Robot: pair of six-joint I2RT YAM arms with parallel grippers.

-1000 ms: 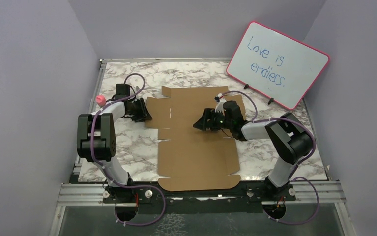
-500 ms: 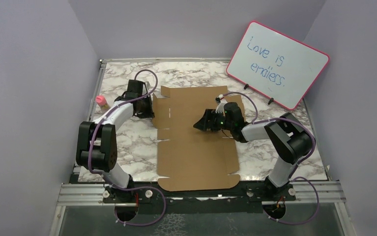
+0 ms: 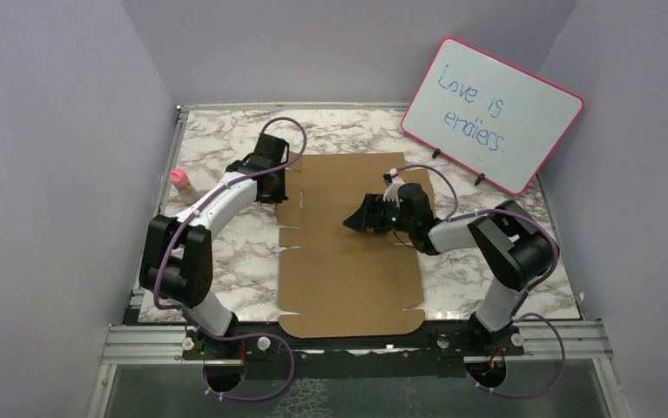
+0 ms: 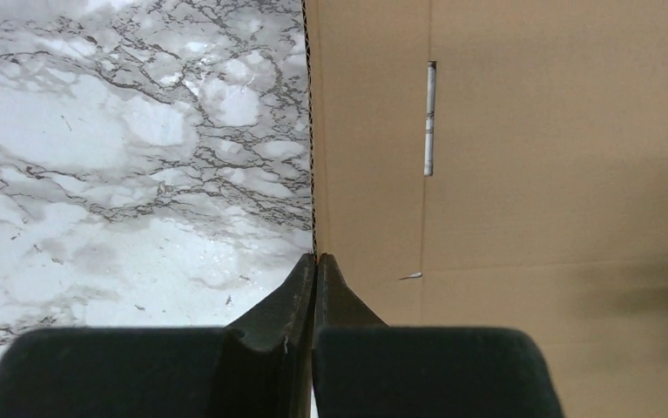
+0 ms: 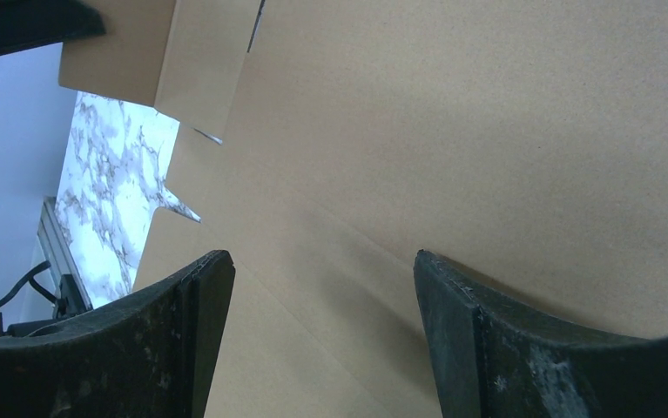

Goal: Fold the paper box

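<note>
Left end effector [image 4: 315,258] is pinched shut, tips at the box [image 3: 347,252] sheet's left edge. Unfolded on the surface [image 3: 243,261], it looks light, stiff and creasable; I'd lift flaps by their edges. Right end effector [image 5: 317,257] gapes empty above its middle.

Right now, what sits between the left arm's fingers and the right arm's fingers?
Only a bare stretch of the paper box separates the left fingers from the right fingers; the top view shows nothing on it.

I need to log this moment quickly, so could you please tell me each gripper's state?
Left gripper: closed, pinching the paper box at its left edge.
Right gripper: open above the box, holding nothing.
</note>
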